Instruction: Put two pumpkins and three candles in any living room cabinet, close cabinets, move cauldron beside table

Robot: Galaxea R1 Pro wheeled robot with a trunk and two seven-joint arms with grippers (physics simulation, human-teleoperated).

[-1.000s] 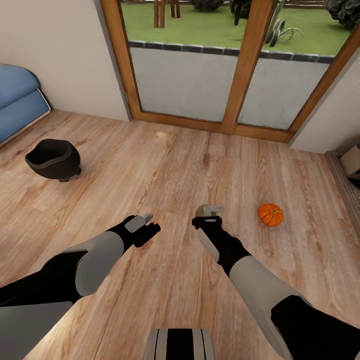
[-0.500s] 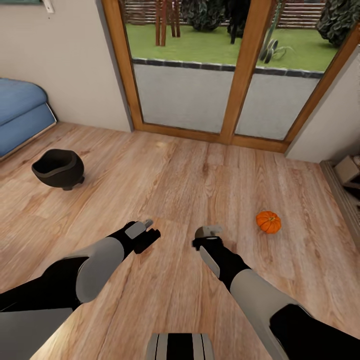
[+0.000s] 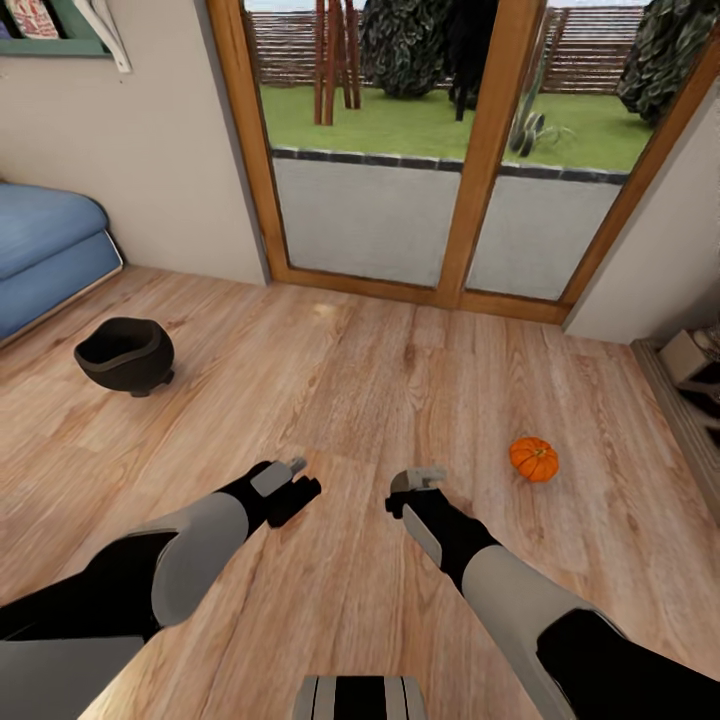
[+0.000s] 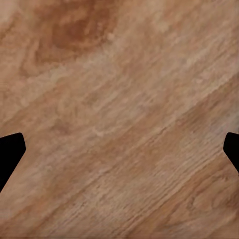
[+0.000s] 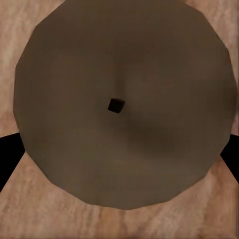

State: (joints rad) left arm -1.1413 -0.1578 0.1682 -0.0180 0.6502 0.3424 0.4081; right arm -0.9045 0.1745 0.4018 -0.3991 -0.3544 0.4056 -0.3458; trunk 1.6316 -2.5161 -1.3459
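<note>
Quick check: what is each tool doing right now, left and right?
Left tool: open, empty, fingertips wide apart over the wood floor.
Right tool: shut on a grey candle, seen end-on between its fingertips.

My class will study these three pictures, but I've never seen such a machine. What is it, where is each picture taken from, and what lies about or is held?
It is a simulated two-armed robot. One picture looks down from its head; the other two look along each arm's fingers. On the light wood-plank floor stand a round black cauldron, at the left, and a small orange ribbed pumpkin, at the right. The left gripper is open and empty. The right gripper seems to hold a grey stubby candle, seen end-on.
</note>
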